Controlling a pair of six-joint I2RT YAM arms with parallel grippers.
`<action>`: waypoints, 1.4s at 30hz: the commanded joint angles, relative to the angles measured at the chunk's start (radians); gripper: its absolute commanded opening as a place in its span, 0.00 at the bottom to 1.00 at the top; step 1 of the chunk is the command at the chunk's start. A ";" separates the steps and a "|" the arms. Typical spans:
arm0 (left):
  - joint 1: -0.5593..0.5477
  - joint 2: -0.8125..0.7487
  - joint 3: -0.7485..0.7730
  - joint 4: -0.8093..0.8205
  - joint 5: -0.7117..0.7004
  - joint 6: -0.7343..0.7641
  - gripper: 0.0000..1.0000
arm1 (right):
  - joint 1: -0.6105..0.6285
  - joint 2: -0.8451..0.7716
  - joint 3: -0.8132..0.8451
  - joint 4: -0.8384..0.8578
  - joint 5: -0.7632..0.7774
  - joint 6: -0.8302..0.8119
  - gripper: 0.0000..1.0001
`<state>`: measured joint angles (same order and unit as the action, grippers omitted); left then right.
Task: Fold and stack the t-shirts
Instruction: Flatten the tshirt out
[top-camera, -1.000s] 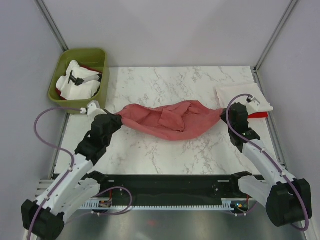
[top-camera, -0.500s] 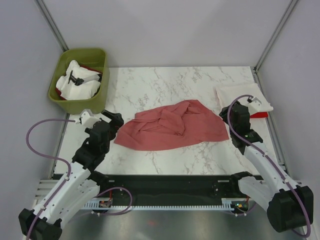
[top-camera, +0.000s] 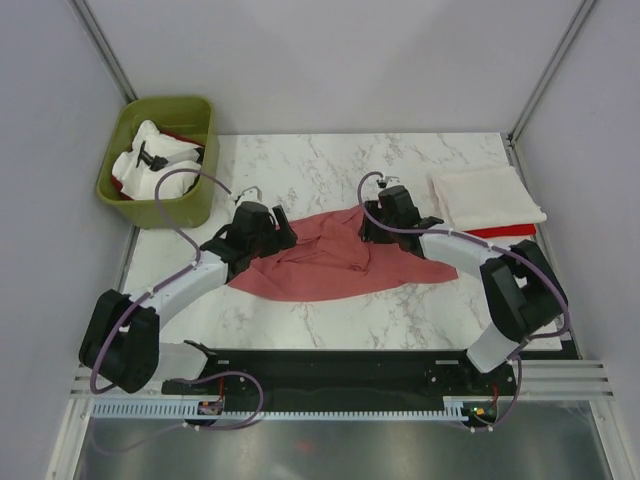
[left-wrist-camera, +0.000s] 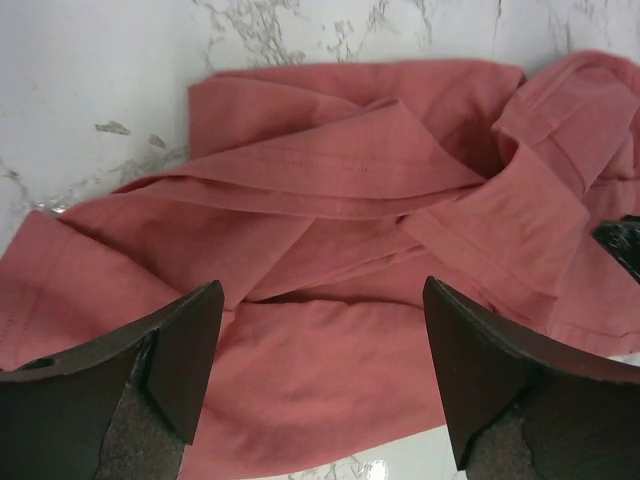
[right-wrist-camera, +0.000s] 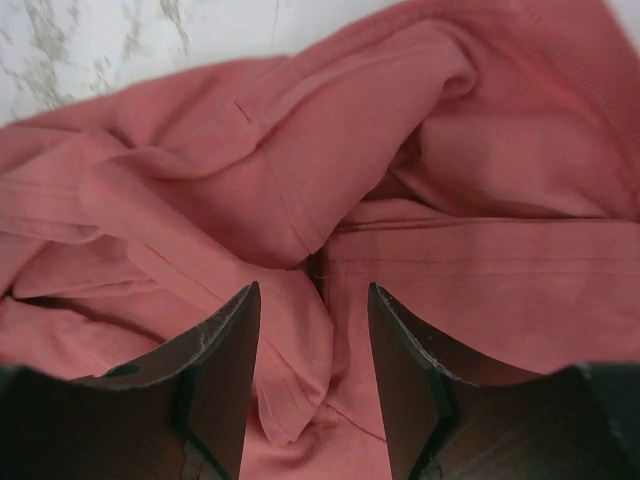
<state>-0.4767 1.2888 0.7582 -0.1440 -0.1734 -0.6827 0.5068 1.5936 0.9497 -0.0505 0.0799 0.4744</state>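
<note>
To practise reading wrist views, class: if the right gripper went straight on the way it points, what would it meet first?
The salmon shirt: the right gripper points down at a rumpled fold seen between its open fingers. Cloth comes first, though how far off is unclear.

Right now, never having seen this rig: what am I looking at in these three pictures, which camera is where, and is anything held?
Two robot arms are bolted at the near edge of a marble table. The wide picture comes from a fixed camera above and behind them. The two close-ups come from a camera on each wrist, looking past that arm's own claw.

A crumpled salmon-red t-shirt lies mid-table. The left claw and the right claw both hang over it with jaws apart, so nothing is held.

At the right edge a folded cream shirt lies over a red one. A green bin at the far left holds more cloth.
</note>
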 joint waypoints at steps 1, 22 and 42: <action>-0.003 0.041 0.050 0.057 0.113 0.072 0.88 | -0.005 0.081 0.058 -0.026 -0.125 -0.031 0.55; -0.036 0.192 0.125 0.052 0.107 0.161 0.80 | 0.019 -0.239 -0.034 0.021 -0.040 -0.043 0.00; -0.137 0.185 0.092 0.253 0.290 0.184 0.72 | 0.012 -0.231 -0.038 0.023 -0.075 -0.036 0.01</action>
<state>-0.6121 1.4712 0.8543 0.0048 0.0227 -0.5224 0.5217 1.3590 0.9096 -0.0456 0.0044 0.4404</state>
